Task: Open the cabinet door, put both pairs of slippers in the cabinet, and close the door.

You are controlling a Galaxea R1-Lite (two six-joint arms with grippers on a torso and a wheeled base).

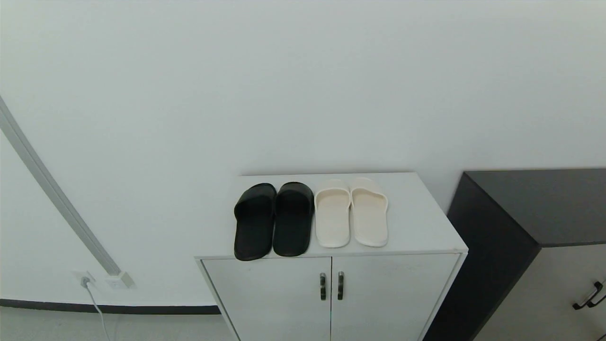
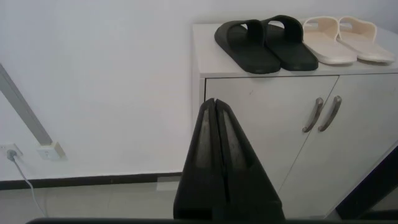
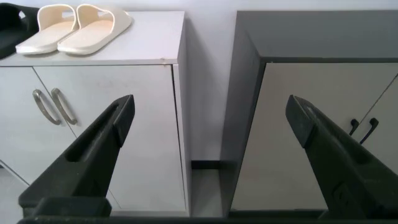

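Left claw (image 2: 215, 102): clenched, two dark flat fingers pressed flush along their length, nothing between them. It hangs in front of the cabinet's (image 1: 416, 222) left door, apart from it.
Right claw (image 3: 210, 102): released, fingers spread wide, holding nothing. It is level with the gap between the cabinet and the dark cabinet (image 1: 521, 208) beside it.

Black slippers (image 1: 273, 220): matte slides with a broad closed strap and rounded soles, lying side by side on the left half of the cabinet top, toes toward the wall (image 1: 303, 94). The heel of the outer one reaches the front edge; whether it overhangs I cannot tell.
Cream slippers (image 1: 351, 213): same shape, smooth with a raised rim, just beside the black pair, on the right half of the top.

Doors (image 1: 274, 298): both shut, flat pale panels, so the interior is hidden. Two short curved metal handles (image 1: 323, 286) sit either side of the centre seam. The lower cabinet is cut off by the frame edge in the head view.

Dark cabinet: black top and side, pale front with dark handles, cut off at the right edge.
Socket (image 1: 85, 279) sits low on the wall, with a grey cable (image 1: 97, 308) dropping to the floor (image 1: 47, 327). A pale conduit (image 1: 52, 189) runs diagonally down to it.
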